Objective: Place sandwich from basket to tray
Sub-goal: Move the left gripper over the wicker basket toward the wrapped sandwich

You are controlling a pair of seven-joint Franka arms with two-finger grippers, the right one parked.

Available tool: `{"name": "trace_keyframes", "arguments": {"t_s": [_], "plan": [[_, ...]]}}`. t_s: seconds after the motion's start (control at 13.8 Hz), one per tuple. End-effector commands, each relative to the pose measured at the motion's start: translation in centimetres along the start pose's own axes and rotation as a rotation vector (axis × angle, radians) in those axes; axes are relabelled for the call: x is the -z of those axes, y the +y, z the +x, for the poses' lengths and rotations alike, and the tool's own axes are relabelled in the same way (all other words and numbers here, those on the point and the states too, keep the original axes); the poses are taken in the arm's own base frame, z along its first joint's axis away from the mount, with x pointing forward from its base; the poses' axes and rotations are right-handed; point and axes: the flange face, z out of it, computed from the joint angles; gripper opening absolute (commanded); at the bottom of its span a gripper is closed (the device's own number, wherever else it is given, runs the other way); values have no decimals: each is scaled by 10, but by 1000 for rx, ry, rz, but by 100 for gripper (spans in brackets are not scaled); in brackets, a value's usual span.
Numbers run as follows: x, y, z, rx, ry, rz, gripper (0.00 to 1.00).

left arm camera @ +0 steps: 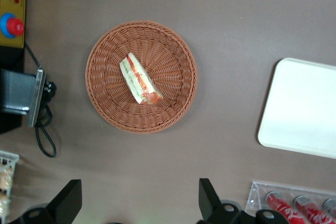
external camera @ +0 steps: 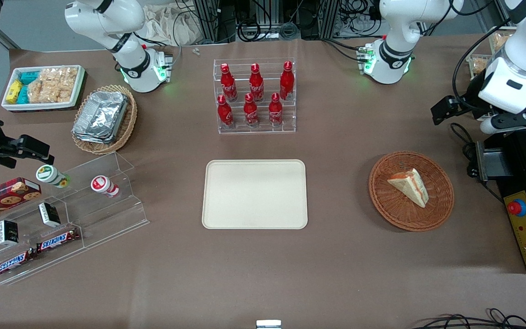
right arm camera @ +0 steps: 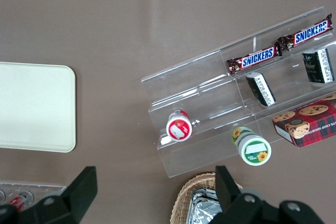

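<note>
The gripper (left arm camera: 139,203) hangs high near the basket (left arm camera: 105,103), fingers apart (nothing held), ready to descend on the sandwich (left arm camera: 139,78); the tray (external camera: 226,214) waits bare.

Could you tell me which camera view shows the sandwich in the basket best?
The left wrist view: the open gripper hangs above the table, looking straight down on the sandwich in the basket, its filling layers visible. The front view shows the wedge whole but smaller. The right wrist view misses it.
</note>
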Motion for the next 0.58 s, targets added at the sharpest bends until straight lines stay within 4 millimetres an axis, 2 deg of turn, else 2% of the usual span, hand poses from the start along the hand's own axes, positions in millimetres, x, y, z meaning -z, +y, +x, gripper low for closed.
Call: {"name": "trace_keyframes", "arguments": {"t_s": [0.0, 0.22, 0.51], "plan": [[-18, -2, 1, 88, -12, 3, 100], [-43, -9, 10, 261, 29, -5, 100], [-71, -17, 17, 311, 26, -7, 100]]}}
